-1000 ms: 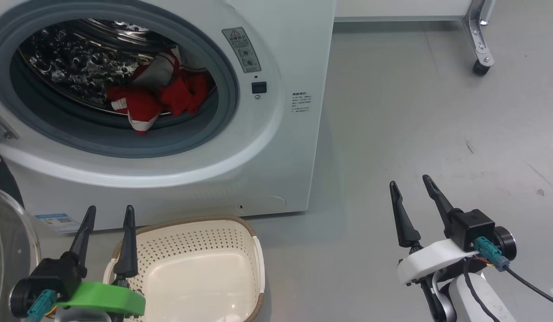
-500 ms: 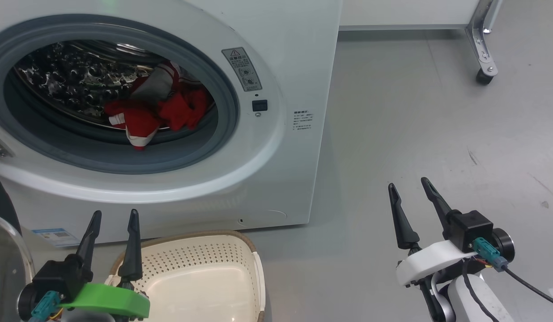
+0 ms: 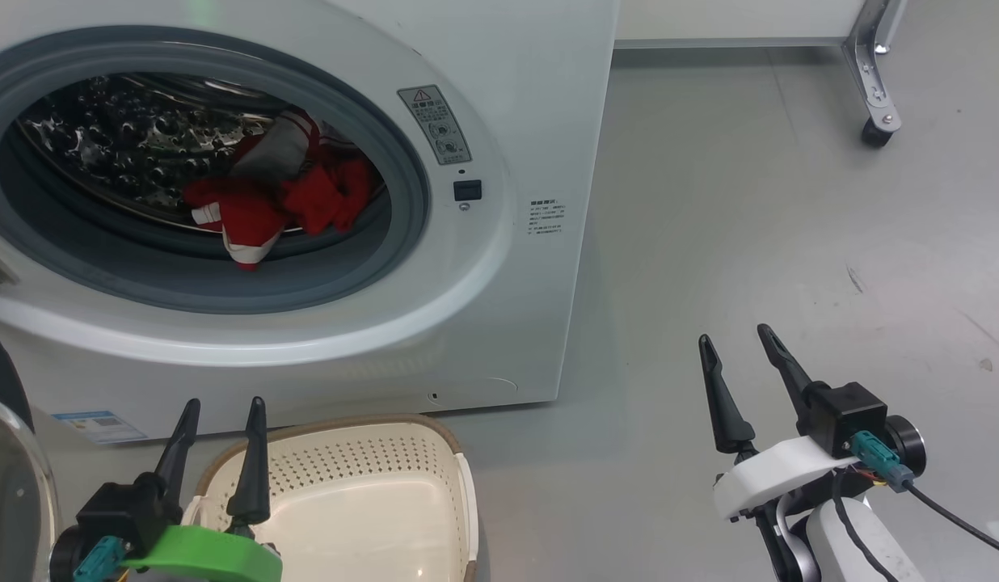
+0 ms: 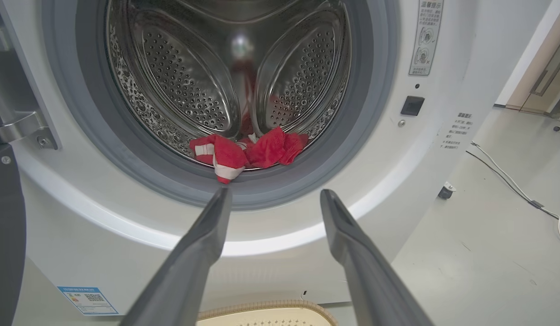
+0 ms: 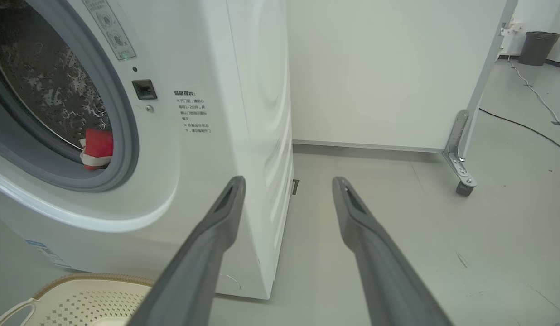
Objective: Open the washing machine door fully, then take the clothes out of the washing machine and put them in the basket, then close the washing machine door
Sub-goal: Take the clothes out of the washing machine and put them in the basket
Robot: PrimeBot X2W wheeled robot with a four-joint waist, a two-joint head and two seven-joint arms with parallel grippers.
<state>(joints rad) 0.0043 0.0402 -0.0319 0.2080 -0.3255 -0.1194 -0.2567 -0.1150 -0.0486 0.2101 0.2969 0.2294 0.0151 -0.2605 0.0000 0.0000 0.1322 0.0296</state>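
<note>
The white washing machine (image 3: 516, 307) stands with its port uncovered. Red clothes (image 3: 281, 202) with white trim lie at the front of the steel drum, and one piece hangs over the grey rubber ring (image 4: 223, 170). The door (image 3: 14, 485) is swung wide to the left; its glass bowl and black rim show at the lower left edge. The cream basket (image 3: 370, 501) sits on the floor in front of the machine, with nothing in it. My left gripper (image 3: 225, 404) is open beside the basket's left rim, pointing at the port (image 4: 273, 194). My right gripper (image 3: 738, 335) is open over the floor, right of the machine (image 5: 287, 181).
Grey floor (image 3: 750, 202) stretches to the right of the machine. A white panel on a metal bracket with a caster (image 3: 875, 133) stands at the back right. Cables (image 5: 524, 127) and a dark bin (image 5: 536, 47) lie farther back.
The head camera has tilted up a little, so the whole scene sits lower in view. My left gripper has shifted slightly right and lower in the view. The clothes and right gripper have not moved.
</note>
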